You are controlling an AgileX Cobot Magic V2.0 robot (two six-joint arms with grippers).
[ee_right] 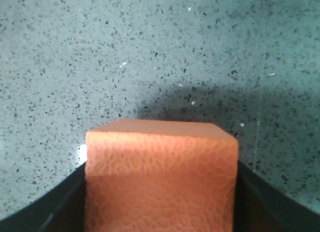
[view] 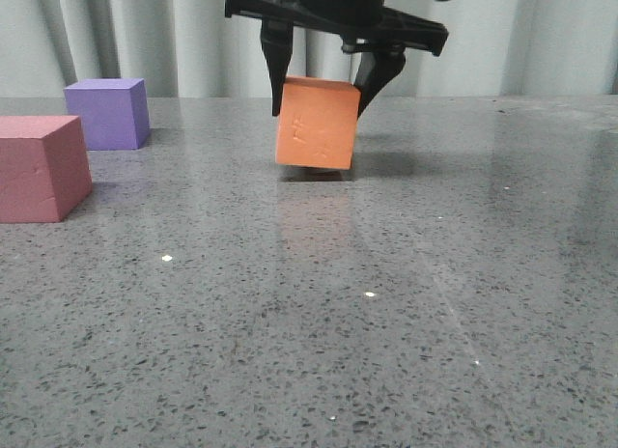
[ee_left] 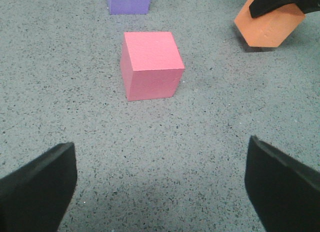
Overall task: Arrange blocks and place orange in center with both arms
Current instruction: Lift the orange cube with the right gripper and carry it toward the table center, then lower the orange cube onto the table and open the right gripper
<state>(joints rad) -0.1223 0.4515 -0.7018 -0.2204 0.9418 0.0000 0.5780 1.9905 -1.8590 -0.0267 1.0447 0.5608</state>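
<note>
Orange cube point(view: 317, 123) is sitting clamped in the right end effector point(view: 323, 89), w/ a dark finger pressing on each side near its top. It's tilting a bit, lower edge at or just above the bench point(view: 386, 303); can't tell if it's touching. Right wrist view is confirming the grip: cube filling the gap, fingers tight against both faces.

Left end effector point(ee_left: 160, 187) is hanging open and empty, fingers wide apart, nothing btwn them. Pink cube point(ee_left: 151, 65) is lying straight ahead of it, apart from the fingers, flat on the bench. Purple cube point(ee_left: 128, 2) is sitting beyond the pink one, farther from the left end effector, also flat. Orange cube is showing off to the right-arm side of that line, near the view's corner.

Progress, as a judgement: roughly early-to-mid. Orange is picked up, but not yet released in a centre spot. Pink and purple are both lying off to the left-arm side of the right end effector, near each other but apart, not flanking orange. Remaining: setting orange down btwn the other two, and the left arm prob. needing to grab pink or purple and shift it so the three line up w/ orange in the middle.
</note>
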